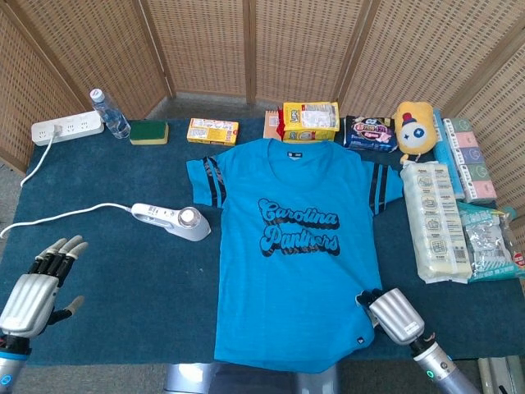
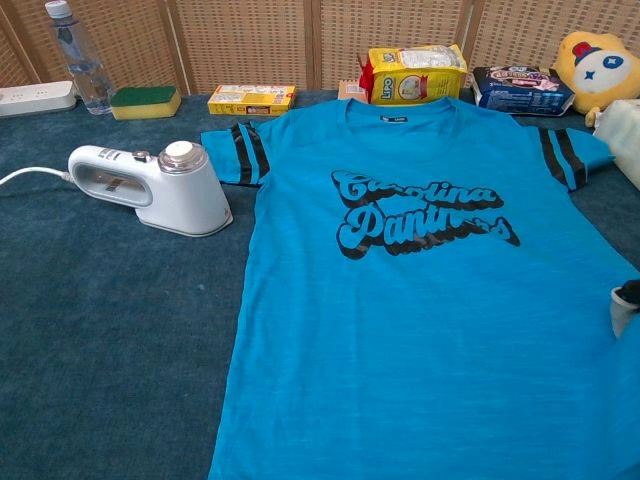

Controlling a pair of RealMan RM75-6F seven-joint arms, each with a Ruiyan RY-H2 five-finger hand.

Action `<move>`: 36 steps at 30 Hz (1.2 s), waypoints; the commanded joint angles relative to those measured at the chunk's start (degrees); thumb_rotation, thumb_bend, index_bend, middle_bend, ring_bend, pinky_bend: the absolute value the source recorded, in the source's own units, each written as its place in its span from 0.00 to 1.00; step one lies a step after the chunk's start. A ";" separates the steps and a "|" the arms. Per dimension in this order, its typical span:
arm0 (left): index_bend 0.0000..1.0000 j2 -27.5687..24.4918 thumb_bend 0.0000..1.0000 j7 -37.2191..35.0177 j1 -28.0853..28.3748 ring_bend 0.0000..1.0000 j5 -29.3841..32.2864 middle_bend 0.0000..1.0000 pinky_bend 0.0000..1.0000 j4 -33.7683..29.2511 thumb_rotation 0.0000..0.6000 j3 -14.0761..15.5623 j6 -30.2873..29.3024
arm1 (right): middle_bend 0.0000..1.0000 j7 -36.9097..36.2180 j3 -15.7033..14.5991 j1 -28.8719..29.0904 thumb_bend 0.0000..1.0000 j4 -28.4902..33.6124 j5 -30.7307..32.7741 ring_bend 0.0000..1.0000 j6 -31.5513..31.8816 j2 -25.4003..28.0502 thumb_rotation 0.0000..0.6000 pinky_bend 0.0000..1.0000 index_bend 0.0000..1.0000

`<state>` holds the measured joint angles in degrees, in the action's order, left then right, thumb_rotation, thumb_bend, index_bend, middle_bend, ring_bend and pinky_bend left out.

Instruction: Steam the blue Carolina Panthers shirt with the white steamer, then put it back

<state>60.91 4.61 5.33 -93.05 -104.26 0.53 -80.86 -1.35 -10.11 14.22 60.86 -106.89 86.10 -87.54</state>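
The blue Carolina Panthers shirt [image 1: 287, 271] lies flat, front up, in the middle of the dark blue table cloth; its lettering looks smeared in the chest view [image 2: 420, 300]. My right hand [image 1: 394, 316] grips the shirt's lower right hem, fingers curled on the fabric; only a sliver of that hand [image 2: 624, 305] shows at the chest view's right edge. The white steamer [image 1: 172, 220] [image 2: 150, 188] stands left of the shirt, untouched, with its cord [image 1: 57, 217] running left. My left hand [image 1: 39, 286] hovers at the near left with its fingers spread, holding nothing.
Along the back stand a power strip [image 1: 66, 128], water bottle [image 1: 109, 113], green sponge [image 1: 148, 131], yellow box [image 1: 212, 130], yellow bag [image 1: 310, 121] and dark packet [image 1: 371, 132]. A yellow plush [image 1: 414, 127] and packaged goods [image 1: 439, 220] line the right side.
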 commanded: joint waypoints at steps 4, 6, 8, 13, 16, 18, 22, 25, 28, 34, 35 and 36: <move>0.07 1.19 0.25 4.83 5.51 0.03 5.69 0.08 0.14 -0.01 1.00 -3.52 7.31 | 0.57 -0.04 0.19 0.34 0.62 0.27 -0.04 0.66 -0.37 -0.13 1.00 0.81 0.56; 0.07 1.73 0.24 6.06 7.16 0.03 7.70 0.08 0.14 0.27 1.00 -4.51 9.51 | 0.57 -0.03 0.23 0.49 0.62 0.28 0.07 0.66 -0.78 -0.14 1.00 0.81 0.56; 0.07 2.37 0.24 6.88 8.58 0.03 9.38 0.08 0.14 0.69 1.00 -5.44 11.22 | 0.57 -0.04 0.32 0.64 0.62 0.31 0.22 0.66 -1.13 -0.13 1.00 0.81 0.56; 0.07 4.20 0.23 9.32 12.07 0.03 13.15 0.08 0.14 2.15 1.00 -7.62 14.75 | 0.57 -0.05 0.57 1.09 0.62 0.79 0.51 0.66 -1.90 0.14 1.00 0.81 0.56; 0.07 5.64 0.23 10.62 14.36 0.03 15.67 0.08 0.14 3.32 1.00 -9.18 16.44 | 0.57 -0.04 0.85 1.52 0.62 1.29 0.84 0.66 -2.60 0.44 1.00 0.80 0.56; 0.07 7.07 0.23 11.95 16.90 0.03 18.35 0.08 0.14 4.88 1.00 -10.83 18.80 | 0.57 0.14 1.08 2.18 0.61 1.50 1.07 0.66 -3.69 0.81 1.00 0.80 0.56; 0.07 8.80 0.23 15.42 20.35 0.03 22.77 0.08 0.14 6.82 1.00 -12.37 21.65 | 0.57 0.72 1.22 3.23 0.61 2.42 1.21 0.65 -5.38 1.48 1.00 0.78 0.56; 0.07 9.93 0.23 17.42 22.68 0.03 26.35 0.08 0.14 7.66 1.00 -13.07 23.77 | 0.57 0.85 1.24 3.63 0.61 3.16 1.35 0.65 -6.14 1.61 1.00 0.78 0.56; 0.07 10.83 0.23 18.86 24.33 0.03 29.08 0.09 0.14 8.69 1.00 -13.41 25.07 | 0.57 0.89 1.18 3.71 0.61 3.31 1.43 0.65 -6.41 1.51 1.00 0.78 0.56; 0.07 14.13 0.27 21.94 28.06 0.04 33.20 0.11 0.15 12.73 1.00 -13.45 26.77 | 0.57 0.75 1.31 3.61 0.61 3.27 1.97 0.65 -6.48 1.68 1.00 0.78 0.56; 0.07 14.78 0.27 22.30 28.42 0.04 33.58 0.11 0.15 13.44 1.00 -13.35 26.66 | 0.57 0.71 1.35 3.58 0.61 3.28 2.05 0.65 -6.44 1.76 1.00 0.78 0.56; 0.07 15.69 0.28 22.68 28.88 0.04 34.06 0.11 0.15 14.39 1.00 -13.26 26.45 | 0.57 0.66 1.39 3.56 0.61 3.30 2.14 0.65 -6.39 1.87 1.00 0.78 0.56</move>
<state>75.31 26.36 33.22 -59.93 -91.21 -12.87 -54.45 -0.67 -8.74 17.80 64.15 -104.78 79.69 -85.70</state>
